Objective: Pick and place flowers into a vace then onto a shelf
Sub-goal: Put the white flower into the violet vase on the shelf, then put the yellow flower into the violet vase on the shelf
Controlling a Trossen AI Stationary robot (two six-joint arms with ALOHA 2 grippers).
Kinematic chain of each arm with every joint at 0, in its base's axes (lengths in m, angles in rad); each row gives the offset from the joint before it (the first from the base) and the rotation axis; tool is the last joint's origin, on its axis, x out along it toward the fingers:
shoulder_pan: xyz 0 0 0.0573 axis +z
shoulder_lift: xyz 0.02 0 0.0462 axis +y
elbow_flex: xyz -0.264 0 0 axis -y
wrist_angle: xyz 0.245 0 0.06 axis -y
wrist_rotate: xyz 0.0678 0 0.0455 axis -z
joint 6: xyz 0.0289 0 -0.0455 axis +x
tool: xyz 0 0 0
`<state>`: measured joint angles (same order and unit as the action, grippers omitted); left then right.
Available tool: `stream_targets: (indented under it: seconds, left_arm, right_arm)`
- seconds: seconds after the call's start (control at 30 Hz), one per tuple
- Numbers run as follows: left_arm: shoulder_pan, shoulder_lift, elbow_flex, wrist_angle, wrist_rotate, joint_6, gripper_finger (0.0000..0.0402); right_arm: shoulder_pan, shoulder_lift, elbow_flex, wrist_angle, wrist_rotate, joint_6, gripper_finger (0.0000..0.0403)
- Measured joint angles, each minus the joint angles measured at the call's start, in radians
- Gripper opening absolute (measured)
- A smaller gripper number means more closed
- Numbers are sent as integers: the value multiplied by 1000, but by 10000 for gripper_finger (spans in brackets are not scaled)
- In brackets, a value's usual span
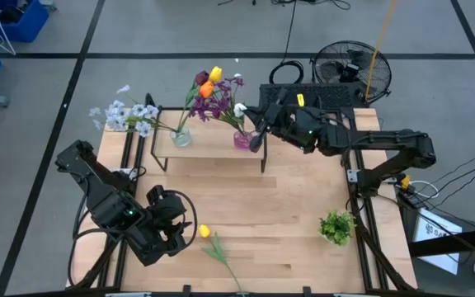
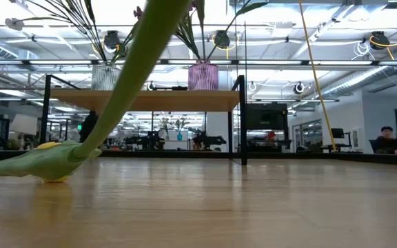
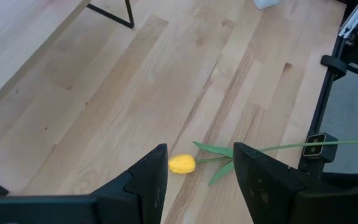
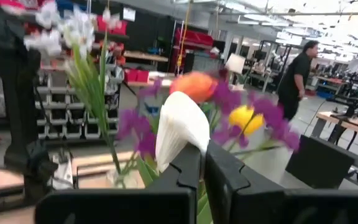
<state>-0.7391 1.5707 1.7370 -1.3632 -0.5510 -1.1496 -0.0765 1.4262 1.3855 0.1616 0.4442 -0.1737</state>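
Right tool (image 1: pixel 256 140) is clenched on the white tulip (image 4: pixel 180 129); we see it gripped between the fingers in the right wrist view, at the pink vase (image 1: pixel 242 139) on the right end of the shelf (image 1: pixel 213 144). That vase already holds purple blooms (image 1: pixel 229 89). Clear vase (image 1: pixel 181 137) on the shelf's left end holds the orange tulip (image 1: pixel 205 90), a yellow tulip (image 1: pixel 215 74) and a dark red one (image 1: pixel 200 79). Pale blue-white sprays (image 1: pixel 127 115) reach past the shelf's left end, near the counter's far-left corner. Left tool (image 3: pixel 194 180) hangs released above the counter (image 1: pixel 303 198) near its front-left edge, fingers (image 3: pixel 149 177) standing apart. Just beyond them we see a second yellow tulip (image 3: pixel 182 164) lying flat, stem running toward the front edge. Leafy green tuft (image 1: pixel 336 226) sits near the right edge.
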Motion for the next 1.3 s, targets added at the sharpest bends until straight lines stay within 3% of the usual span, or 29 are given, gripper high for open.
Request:
stream_targets:
  seconds: [0.53, 0.77, 0.83, 1.07, 1.3]
  left_arm:
    - [0, 0, 0, 0, 0, 1, 186]
    - [0, 0, 0, 1, 0, 2, 186]
    - [0, 0, 0, 1, 0, 3, 186]
    - [0, 0, 0, 2, 0, 2, 186]
    - [17, 0, 0, 3, 0, -7, 186]
  right_arm:
    - [5, -7, -76, 219, 0, -91, 130]
    - [68, -52, -76, 402, -6, -190, 154]
    - [95, -76, -75, 389, -64, -183, 155]
    - [215, -121, -75, 185, -346, 68, 155]
    - [326, -4, -74, 26, -344, 347, 155]
